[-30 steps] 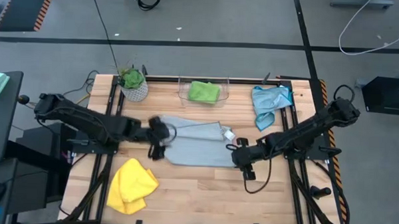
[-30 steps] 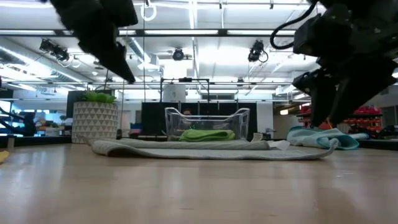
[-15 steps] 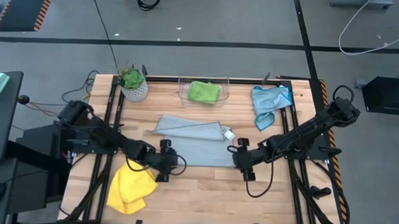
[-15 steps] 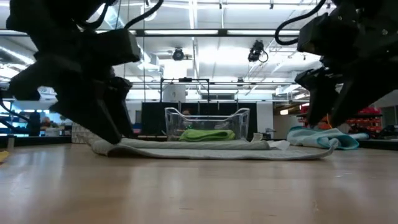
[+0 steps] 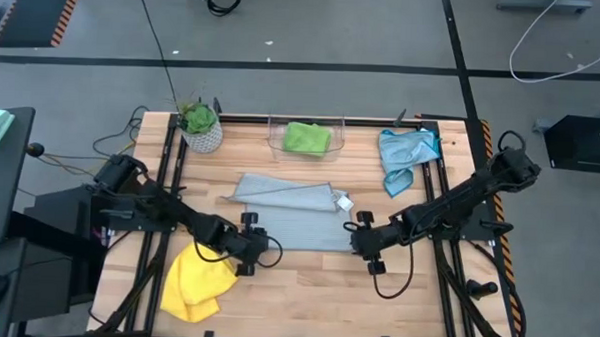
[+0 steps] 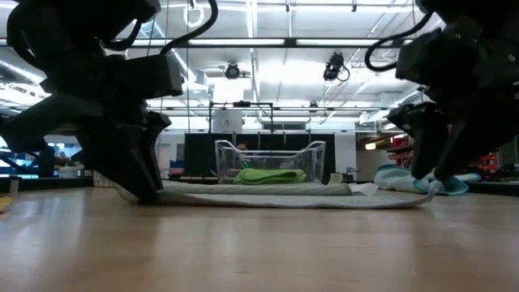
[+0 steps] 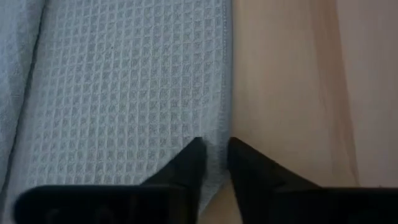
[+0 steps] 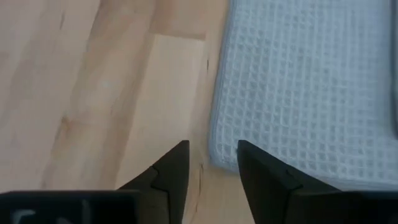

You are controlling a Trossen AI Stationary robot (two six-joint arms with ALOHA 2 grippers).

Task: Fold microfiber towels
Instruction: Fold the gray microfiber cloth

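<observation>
1. I have the table (image 5: pixel 306 289) as my work surface, and the pale grey towel (image 5: pixel 293 213) lies spread flat in its middle so that both arms can reach its near edge at once. One strip along its far side is already doubled over, so I judge the fold half made.

2. The other microfiber towels sit out of the way: the yellow towel (image 5: pixel 196 280) crumpled at the near left corner, the light blue towel (image 5: pixel 406 152) bunched at the far right, and the green towel (image 5: pixel 306 137) folded inside the clear bin (image 5: pixel 273 138) at the far edge, which looks to me like the place for finished pieces.

3. The potted plant (image 5: pixel 199 125) stands at the far left corner, clear of the work.

4. My left gripper (image 7: pixel 214 163) is down at the grey towel's near left corner; its fingers stand narrowly apart with the hem running between them, so I judge it is pinching in on that edge.

5. My right gripper (image 8: pixel 211 163) is at the near right corner, fingers apart astride the corner of the cloth, not visibly clamped.

6. A small white tag (image 5: pixel 343 202) shows on the grey towel; I cannot read any writing on it or elsewhere.
</observation>
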